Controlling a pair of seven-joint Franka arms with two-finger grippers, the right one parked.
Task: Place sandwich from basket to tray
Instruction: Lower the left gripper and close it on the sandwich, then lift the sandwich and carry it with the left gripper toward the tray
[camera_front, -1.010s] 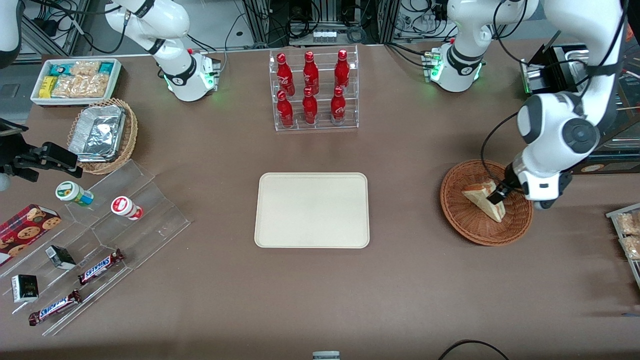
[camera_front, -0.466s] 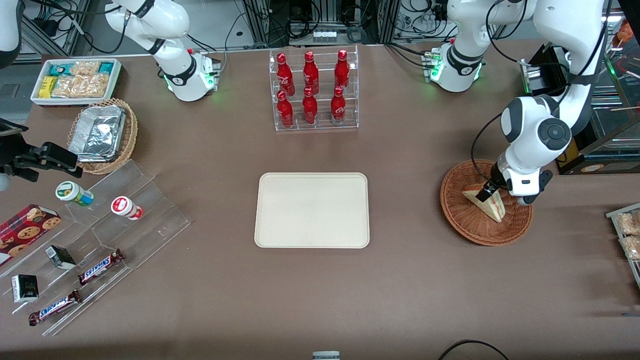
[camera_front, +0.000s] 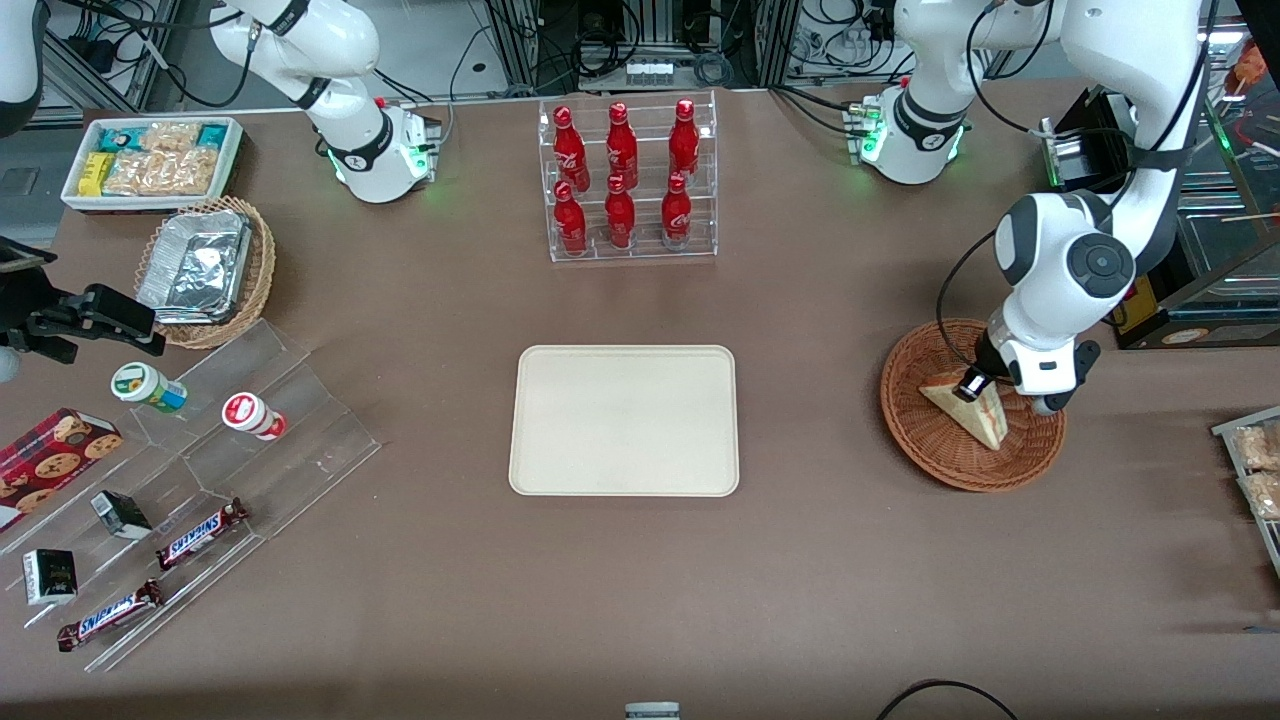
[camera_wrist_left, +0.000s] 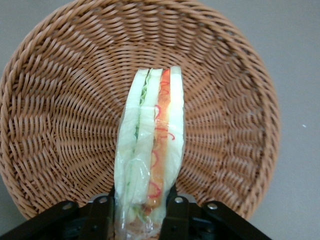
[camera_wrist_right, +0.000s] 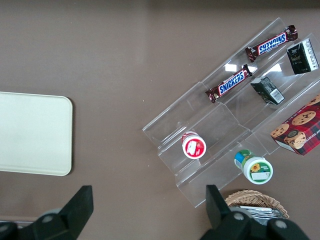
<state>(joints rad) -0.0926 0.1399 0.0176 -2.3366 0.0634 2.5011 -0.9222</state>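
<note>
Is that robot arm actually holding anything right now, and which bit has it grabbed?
Yes. The gripper is shut on the sandwich, one finger against each bread face at one end of the wedge, over the basket.

Open table between basket and tray

The gripper (camera_front: 972, 384) is held above the basket (camera_front: 925, 440), fingers (camera_wrist_left: 175, 212) pressed on the sandwich (camera_front: 968, 412); only bare tabletop lies between basket and tray (camera_front: 624, 420). The bottle rack (camera_front: 628, 180) stands farther from the front camera, well apart.
</note>
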